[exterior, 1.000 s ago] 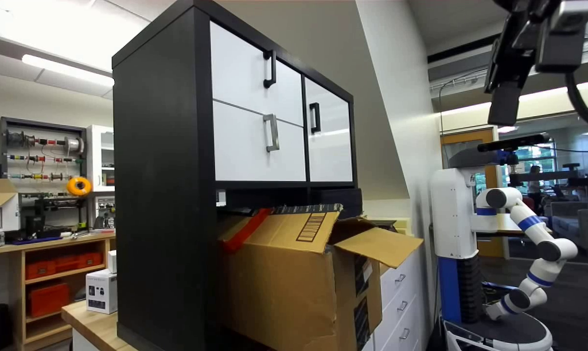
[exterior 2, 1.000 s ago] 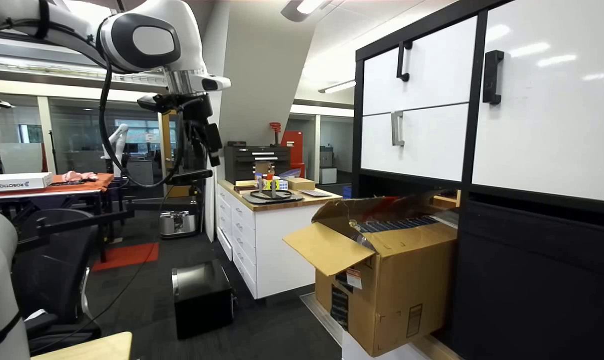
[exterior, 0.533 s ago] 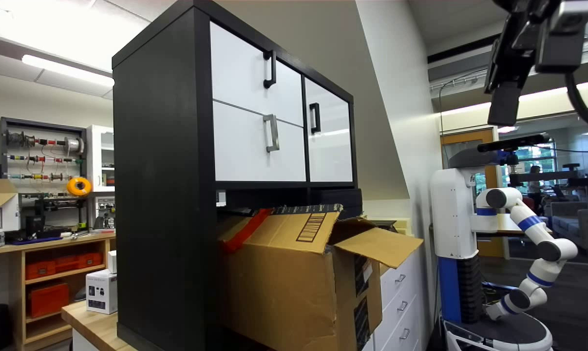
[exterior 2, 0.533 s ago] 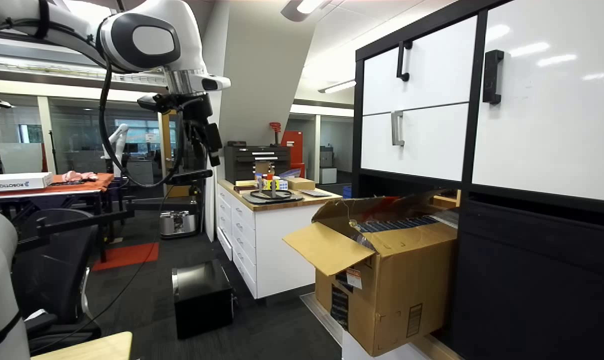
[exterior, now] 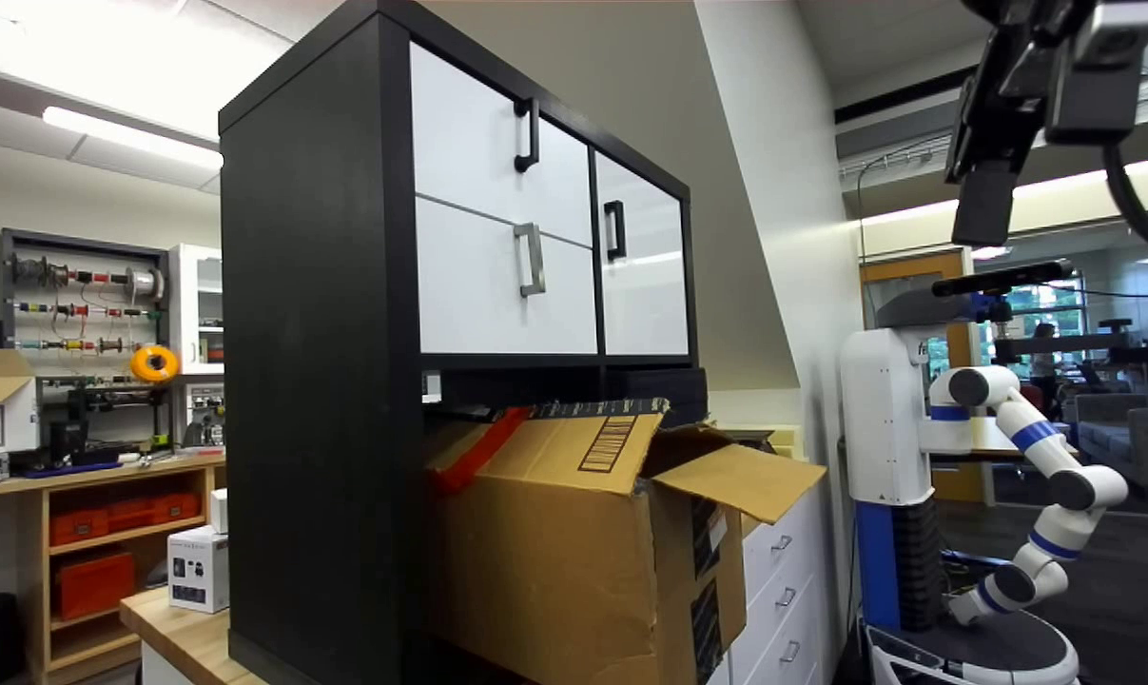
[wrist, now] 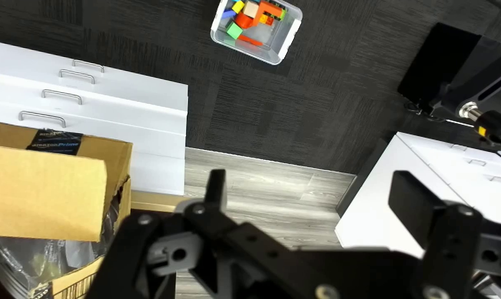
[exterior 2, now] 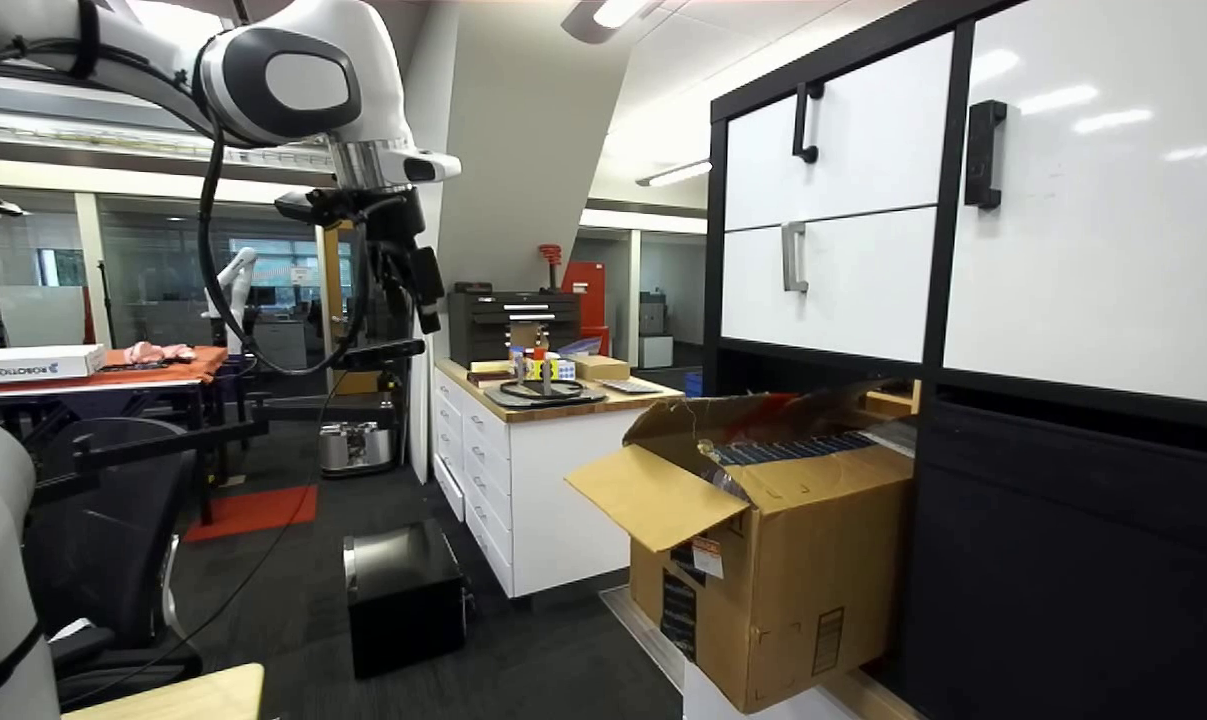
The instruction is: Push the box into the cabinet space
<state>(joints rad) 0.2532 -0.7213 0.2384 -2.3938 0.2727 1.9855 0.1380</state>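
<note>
Presently, the cardboard box (exterior 2: 833, 570) sits partway in the dark cabinet space (exterior 2: 763, 375), its front jutting beyond the front edge of the desk (exterior: 188, 633). Plastic-wrapped contents (wrist: 38, 257) suggest some weight; its walls look stiff enough for pushing, though the front flap (exterior 2: 653, 497) would likely fold. The middle of the front face seems the best contact. The gripper (wrist: 312, 193), fingers spread wide, holds nothing, well apart from the box. Since half a second ago, nothing visibly differs.

The brown cardboard box (exterior 2: 798, 575) is sitting partway inside the dark cabinet space (exterior 2: 758, 374), front projecting, top flaps (exterior 2: 653, 497) standing open; its insertion depth is showing unclearly.
</note>
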